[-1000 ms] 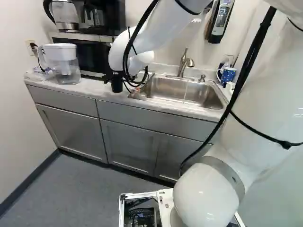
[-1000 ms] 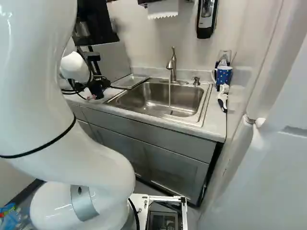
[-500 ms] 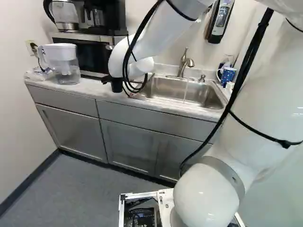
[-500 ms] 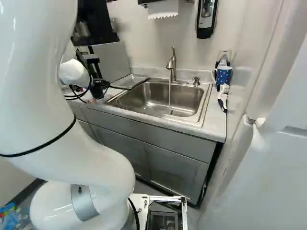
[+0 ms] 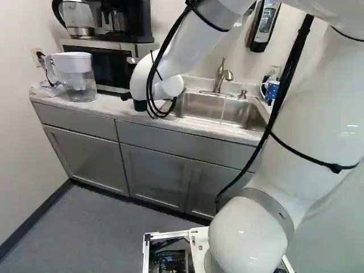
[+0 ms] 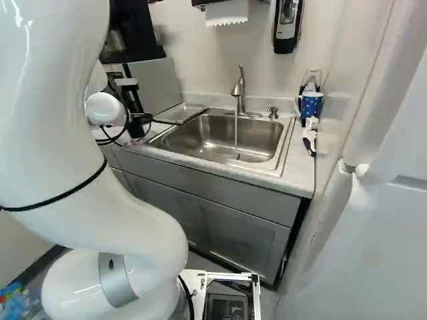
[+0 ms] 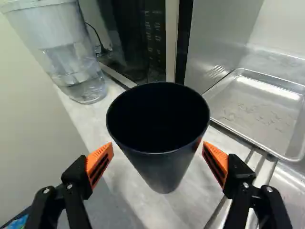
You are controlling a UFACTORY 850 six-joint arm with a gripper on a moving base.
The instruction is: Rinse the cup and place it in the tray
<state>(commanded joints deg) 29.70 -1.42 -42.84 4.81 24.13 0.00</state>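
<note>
At the left of the right base view, my gripper (image 6: 140,119) is low over the counter beside the sink (image 6: 227,137), partly behind the arm. In the wrist view the gripper (image 7: 158,147) stands open, one orange pad on each side of the black cup (image 7: 164,167). The cup is upright on the counter, its mouth facing the camera; a clear grip on it does not show. Beyond the cup, on the sink's side, lies the metal tray (image 7: 267,112), bare but for wet-looking marks. A thin stream runs from the faucet (image 6: 239,90) into the sink.
A water pitcher (image 7: 81,71) and a microwave (image 5: 96,65) stand near the cup at the back of the counter (image 5: 108,106). Right of the sink are a blue dotted mug (image 6: 311,105) and a brush (image 6: 309,137). A dispenser (image 6: 287,27) hangs on the wall.
The forearm and wrist have shifted and turned slightly, with the gripper still low by the cup beside the sink. The base has not moved, and the water keeps running.
</note>
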